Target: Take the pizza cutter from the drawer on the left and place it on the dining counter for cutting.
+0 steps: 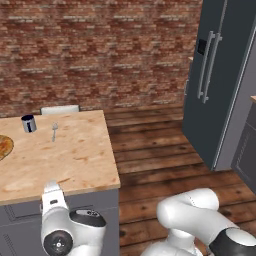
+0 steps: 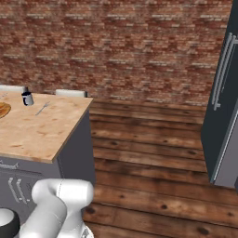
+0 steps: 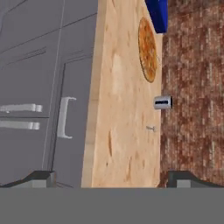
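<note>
My gripper (image 3: 113,179) is open, its two dark fingertips (image 3: 41,178) wide apart with nothing between them. It faces the front of the dining counter (image 3: 127,109), a pale wood-grain top on a dark grey base, which stands rolled on its side in the hand view. Just under the top's edge is the drawer (image 3: 79,87), shut, with its short silver bar handle (image 3: 65,117) a little way ahead of the fingertips. What lies inside the drawer is hidden. The same dining counter (image 1: 60,155) (image 2: 37,128) fills the left of both base views.
On the counter lie a pizza (image 3: 148,43), a small pale grey and dark blue cup (image 1: 28,123) and a fork (image 1: 54,131). Two cabinet door handles (image 3: 19,117) sit below the drawer. A tall grey fridge (image 1: 220,80) stands on the right across a wooden floor (image 2: 153,158). Stools (image 1: 60,109) stand behind the counter.
</note>
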